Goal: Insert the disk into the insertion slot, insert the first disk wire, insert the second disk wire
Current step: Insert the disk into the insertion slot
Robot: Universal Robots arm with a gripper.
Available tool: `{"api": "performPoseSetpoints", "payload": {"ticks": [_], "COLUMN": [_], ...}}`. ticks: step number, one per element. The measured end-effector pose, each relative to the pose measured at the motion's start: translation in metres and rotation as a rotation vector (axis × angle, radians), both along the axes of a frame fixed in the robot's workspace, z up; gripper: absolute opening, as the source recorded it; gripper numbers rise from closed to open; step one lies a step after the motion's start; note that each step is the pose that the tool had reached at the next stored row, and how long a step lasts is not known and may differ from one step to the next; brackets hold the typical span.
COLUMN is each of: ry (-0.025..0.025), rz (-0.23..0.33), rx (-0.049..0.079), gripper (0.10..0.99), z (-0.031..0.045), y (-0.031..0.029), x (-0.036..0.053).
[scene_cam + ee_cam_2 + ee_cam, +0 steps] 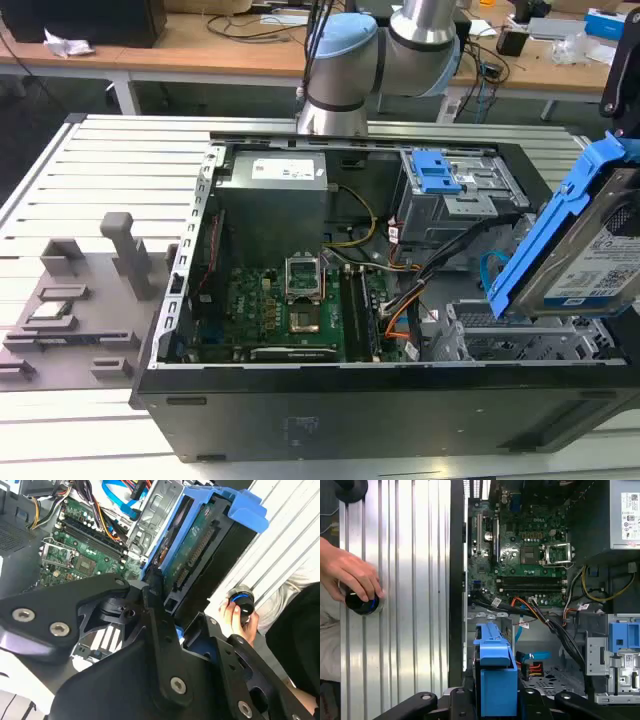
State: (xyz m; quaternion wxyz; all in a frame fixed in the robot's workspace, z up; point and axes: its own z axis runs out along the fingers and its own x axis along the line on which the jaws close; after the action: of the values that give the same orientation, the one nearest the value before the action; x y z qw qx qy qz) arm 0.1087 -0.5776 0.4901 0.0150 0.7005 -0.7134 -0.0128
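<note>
Jaws of the gripper (497, 700) closed on the disk (590, 250), hanging tilted on edge just above the insertion slot (510, 335), long axis sloping down toward it, not yet inside.

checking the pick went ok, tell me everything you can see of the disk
The disk is a flat silver drive with a white-and-blue label, clipped in a bright blue plastic frame. In the second wrist view its other face shows a green circuit board and a bare connector row. The gripper holds it by one end, steeply tilted above the perforated slot at the exterior view's right, not yet in it.
</note>
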Motion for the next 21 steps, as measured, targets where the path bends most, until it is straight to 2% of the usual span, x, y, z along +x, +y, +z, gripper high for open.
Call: {"api": "performPoseSetpoints", "payload": {"ticks": [1, 4, 7, 9, 14, 17, 21], "ry": [0.0008, 0.0009, 0.0009, 0.0011, 0.0014, 0.0012, 0.0012], "rz": [0.000, 0.000, -0.001, -0.001, -0.001, -0.001, -0.003], "rx": [0.000, 0.000, 0.000, 0.001, 0.000, -0.001, 0.002], "gripper": [0.365, 0.365, 0.365, 0.365, 0.365, 0.365, 0.365], "z": [-0.0139, -0.0255, -0.0321, -0.0362, -0.0485, -0.0530, -0.0516], "y": [0.0003, 0.0089, 0.0179, 0.0204, 0.0214, 0.0217, 0.0217], "x": [0.0000, 0.0000, 0.0000, 0.0000, 0.0000, 0.0001, -0.0001]}}
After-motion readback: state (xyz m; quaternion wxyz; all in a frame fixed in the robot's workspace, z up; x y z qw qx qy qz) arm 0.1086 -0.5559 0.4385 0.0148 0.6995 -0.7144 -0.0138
